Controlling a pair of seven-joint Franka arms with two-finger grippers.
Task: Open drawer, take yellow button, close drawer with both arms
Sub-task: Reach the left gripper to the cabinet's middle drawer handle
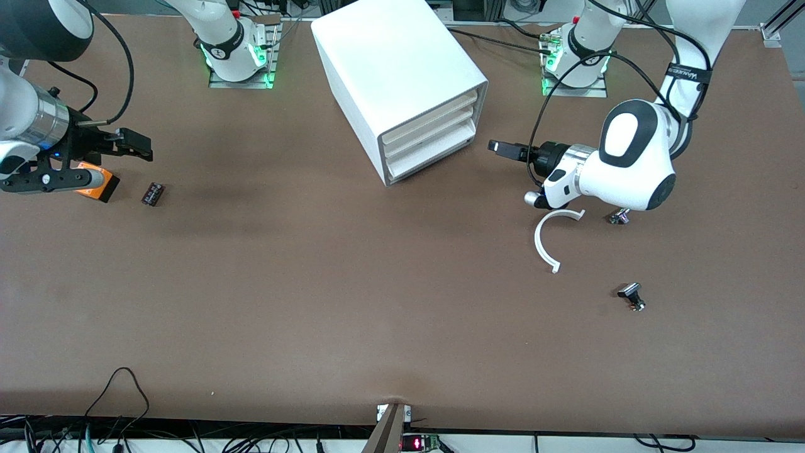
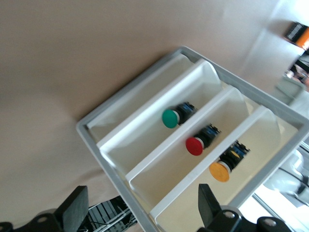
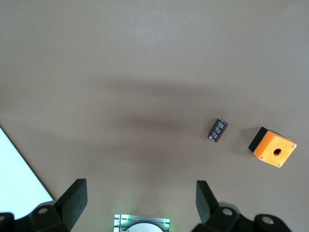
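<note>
The white cabinet point(image 1: 396, 69) stands mid-table between the arm bases. Its three drawers are all shut, and the uppermost drawer point(image 1: 434, 116) is flush with the others. In the left wrist view this drawer point(image 2: 270, 130) shows the orange-yellow button point(image 2: 220, 171) inside it. My left gripper point(image 1: 503, 149) hangs a short way in front of the drawer fronts, facing them, open and empty point(image 2: 142, 208). My right gripper point(image 1: 135, 145) waits over the table at the right arm's end, open and empty point(image 3: 140, 198).
The lower drawers hold a red button point(image 2: 195, 145) and a green button point(image 2: 170, 118). An orange box with a hole point(image 1: 94, 182) and a small black part point(image 1: 153, 193) lie under the right gripper. A white C-shaped ring point(image 1: 546, 242) and two small black-and-silver buttons point(image 1: 632, 297) point(image 1: 619, 217) lie near the left arm.
</note>
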